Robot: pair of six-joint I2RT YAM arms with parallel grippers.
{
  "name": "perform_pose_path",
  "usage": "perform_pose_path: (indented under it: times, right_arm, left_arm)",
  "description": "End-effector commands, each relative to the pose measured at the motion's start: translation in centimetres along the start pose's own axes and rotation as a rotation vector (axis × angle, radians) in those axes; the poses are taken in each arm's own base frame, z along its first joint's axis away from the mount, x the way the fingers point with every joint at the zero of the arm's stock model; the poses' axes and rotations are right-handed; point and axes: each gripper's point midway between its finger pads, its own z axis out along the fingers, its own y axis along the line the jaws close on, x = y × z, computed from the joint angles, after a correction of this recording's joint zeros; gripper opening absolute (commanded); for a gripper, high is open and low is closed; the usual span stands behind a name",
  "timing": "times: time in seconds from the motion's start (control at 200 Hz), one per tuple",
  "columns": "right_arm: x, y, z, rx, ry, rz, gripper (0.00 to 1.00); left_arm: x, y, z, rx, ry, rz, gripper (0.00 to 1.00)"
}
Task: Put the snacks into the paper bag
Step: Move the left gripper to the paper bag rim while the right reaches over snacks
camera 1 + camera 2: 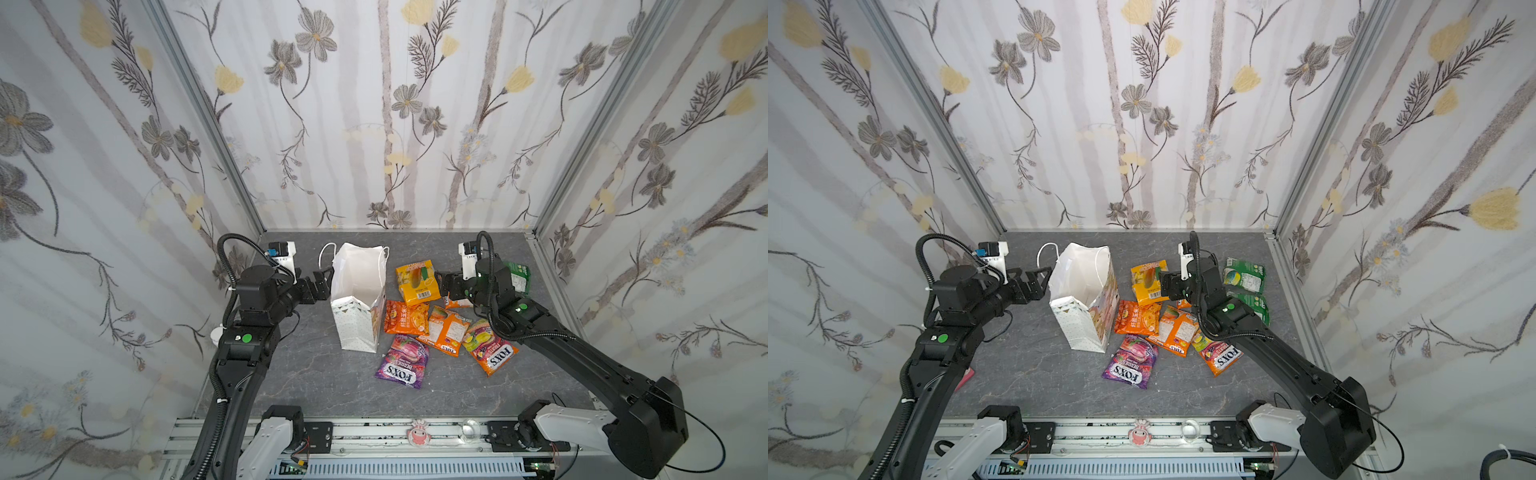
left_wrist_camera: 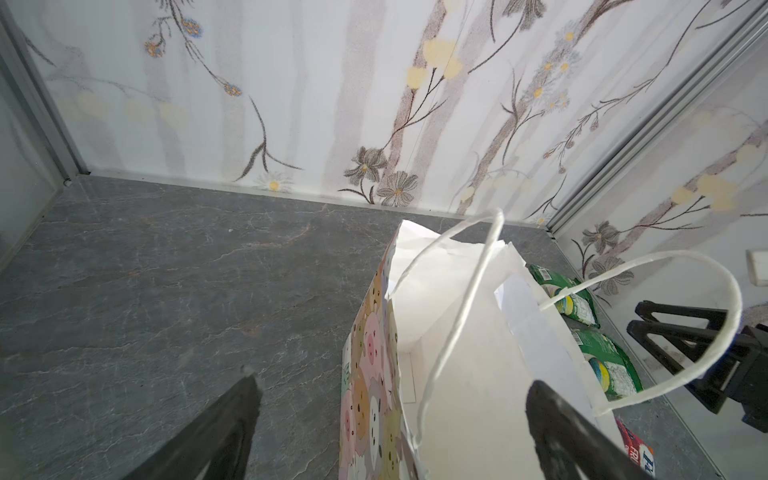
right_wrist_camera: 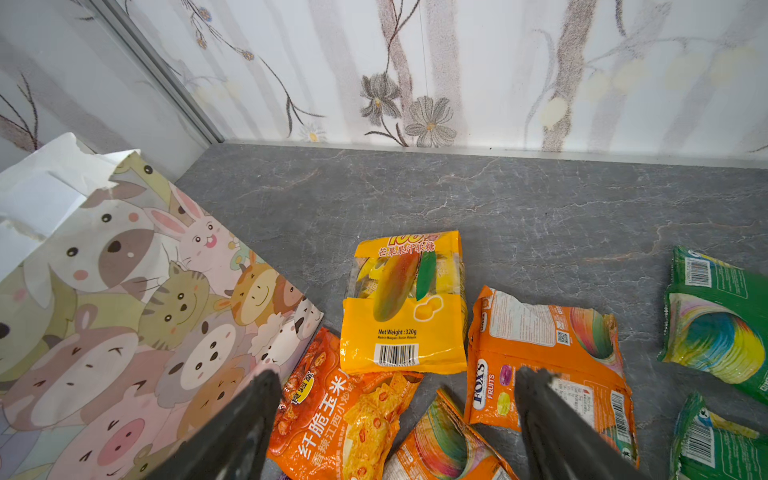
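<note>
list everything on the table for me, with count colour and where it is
paper bag: one, white with cartoon animals on its side, standing open left of the packets
yellow packet: one, yellow, behind the pile
orange packets: four, orange, overlapping right of the bag
purple packet: one, purple, nearest the front
green packets: two, green, by the right wall
red-pink thing: one, mostly hidden under the left arm, cannot tell what
table: one, grey marbled
left claw: open, at the bag's left rim
right claw: open, over the orange packets
</note>
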Motion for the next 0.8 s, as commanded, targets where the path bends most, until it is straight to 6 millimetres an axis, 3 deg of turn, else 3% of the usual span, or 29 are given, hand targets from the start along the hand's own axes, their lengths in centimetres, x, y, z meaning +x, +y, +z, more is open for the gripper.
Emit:
perform_pose_path:
  times: [0.0, 0.23, 0.51, 0.794]
  right_arm:
    - [0.2, 0.1, 0.7, 0.001, 0.016, 0.009, 0.86]
    - [1.9, -1.6, 1.8, 0.092, 0.096, -0.017, 0.85]
    - [2.9, -3.3, 2.7, 0.109, 0.111, 0.038, 0.84]
    - [6.0, -4.9, 5.6, 0.076, 0.174, 0.103, 0.82]
  left_arm:
    - [-0.9, -1.0, 0.5, 0.065, -0.053, 0.034, 0.96]
    - [-1.5, -0.3, 1.2, 0.035, -0.07, 0.055, 0.83]
    - [-0.8, -0.2, 2.5, 0.064, -0.043, 0.005, 0.78]
    - [-2.0, -0.6, 2.6, 0.077, -0.068, 0.008, 0.7]
